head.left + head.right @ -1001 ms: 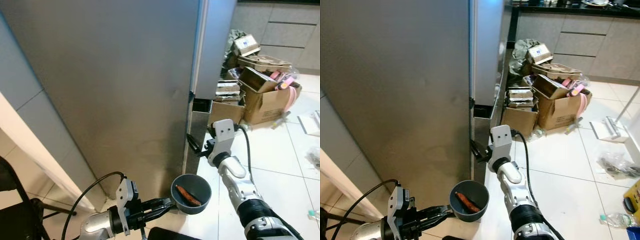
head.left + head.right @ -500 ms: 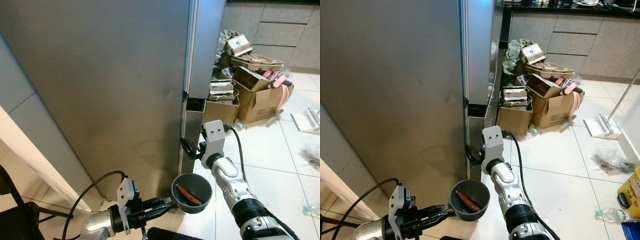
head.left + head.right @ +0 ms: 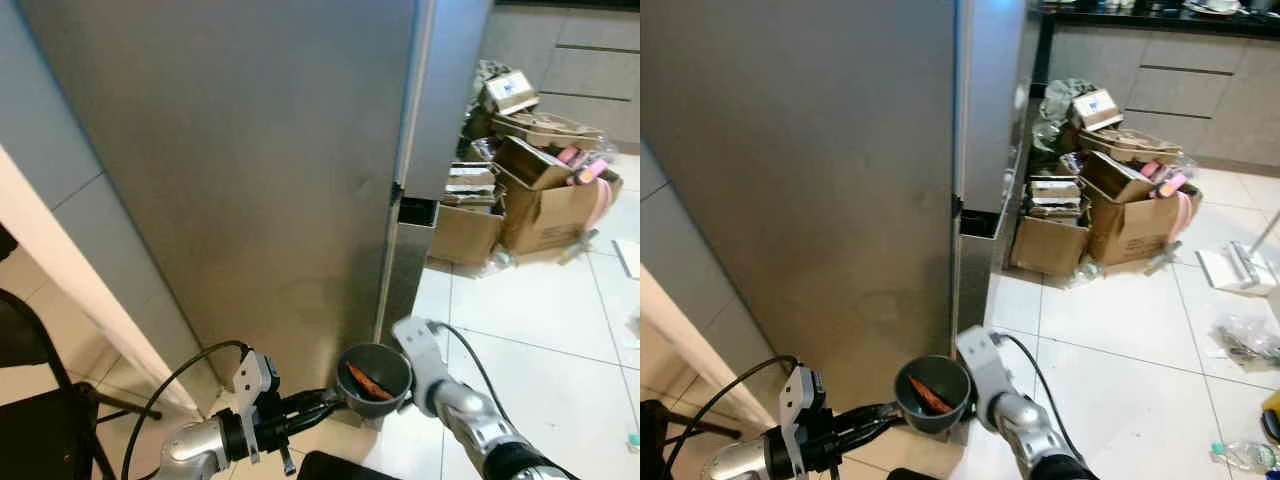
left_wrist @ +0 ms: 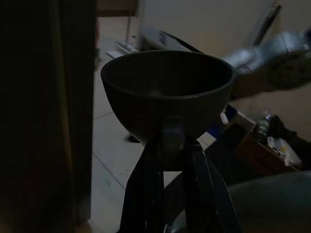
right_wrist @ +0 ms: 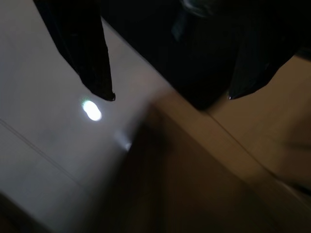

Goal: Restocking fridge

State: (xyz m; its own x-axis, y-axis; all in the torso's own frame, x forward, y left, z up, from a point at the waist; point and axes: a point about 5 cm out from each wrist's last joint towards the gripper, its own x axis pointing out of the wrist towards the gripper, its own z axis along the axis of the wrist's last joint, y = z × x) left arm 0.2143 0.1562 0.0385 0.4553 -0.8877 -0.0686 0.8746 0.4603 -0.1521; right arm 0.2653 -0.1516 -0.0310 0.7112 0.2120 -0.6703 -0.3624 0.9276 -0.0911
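A tall stainless-steel fridge (image 3: 260, 170) stands right before me with its doors shut. My left gripper (image 3: 333, 399) is low in front of it, shut on the handle of a dark grey bowl (image 3: 376, 370). An orange-red piece of food (image 3: 368, 383) lies in the bowl. The left wrist view has the bowl (image 4: 167, 92) held upright above the black fingers (image 4: 155, 189). My right arm (image 3: 450, 400) sits low just right of the bowl, its fingers hidden behind it. In the right wrist view the right gripper (image 5: 170, 97) is open over pale floor.
Cardboard boxes (image 3: 540, 200) full of clutter are piled on the white tile floor right of the fridge. A black chair (image 3: 35, 400) stands at the lower left beside a beige wall edge (image 3: 80, 280). A white dustpan (image 3: 1232, 268) and a bottle (image 3: 1240, 455) lie farther right.
My right arm has dropped from the fridge door's lower edge to beside the bowl. The left gripper still holds the bowl. The camera has shifted.
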